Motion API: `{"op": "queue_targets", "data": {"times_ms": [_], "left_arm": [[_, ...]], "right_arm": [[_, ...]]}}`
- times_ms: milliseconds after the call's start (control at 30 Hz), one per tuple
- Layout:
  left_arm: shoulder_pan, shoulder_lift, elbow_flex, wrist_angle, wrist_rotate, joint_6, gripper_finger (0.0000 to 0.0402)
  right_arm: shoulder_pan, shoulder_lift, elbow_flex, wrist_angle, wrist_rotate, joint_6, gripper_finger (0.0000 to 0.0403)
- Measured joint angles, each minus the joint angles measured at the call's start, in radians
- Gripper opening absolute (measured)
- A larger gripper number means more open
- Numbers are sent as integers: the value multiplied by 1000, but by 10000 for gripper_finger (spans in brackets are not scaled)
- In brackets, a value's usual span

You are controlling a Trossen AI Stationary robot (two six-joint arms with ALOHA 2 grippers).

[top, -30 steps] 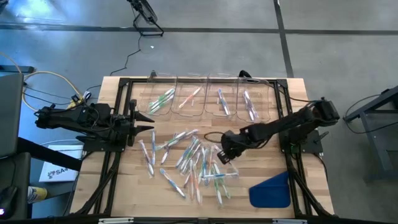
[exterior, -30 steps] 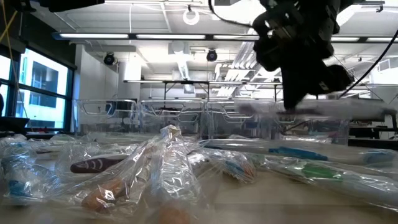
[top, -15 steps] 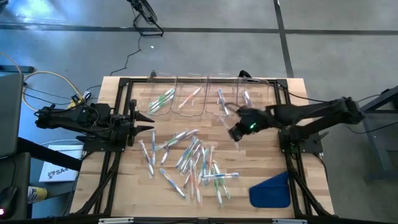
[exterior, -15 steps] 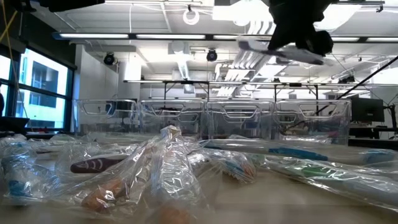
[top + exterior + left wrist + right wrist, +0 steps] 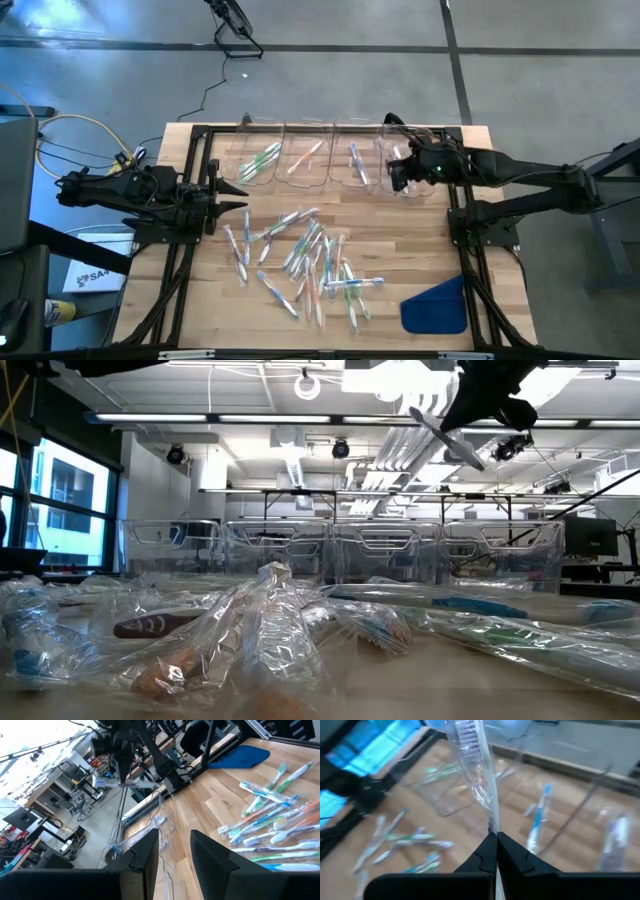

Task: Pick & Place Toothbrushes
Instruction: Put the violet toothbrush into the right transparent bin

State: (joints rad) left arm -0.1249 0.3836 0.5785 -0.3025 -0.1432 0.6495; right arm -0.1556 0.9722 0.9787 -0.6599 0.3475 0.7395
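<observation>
Holding a wrapped toothbrush (image 5: 475, 770) by its middle, right pincer (image 5: 496, 840) clamped | looks light, stiff, crinkly-slippery, so grip mid-handle | left pincer (image 5: 175, 845) parked, fingers apart

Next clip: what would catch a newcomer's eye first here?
The right gripper, shut on a clear-wrapped toothbrush, hangs above the rightmost of the clear plastic bins at the table's far edge. A loose heap of wrapped toothbrushes covers the table's middle, and a blue flat piece lies near the right corner.
</observation>
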Motion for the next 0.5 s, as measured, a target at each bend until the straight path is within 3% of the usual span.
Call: {"op": "queue_targets", "data": {"times_ms": [500], "left_arm": [[0, 0, 0, 9, 0, 0, 108]], "right_arm": [[-313, 81, 0, -139, -27, -123, 3]]}}
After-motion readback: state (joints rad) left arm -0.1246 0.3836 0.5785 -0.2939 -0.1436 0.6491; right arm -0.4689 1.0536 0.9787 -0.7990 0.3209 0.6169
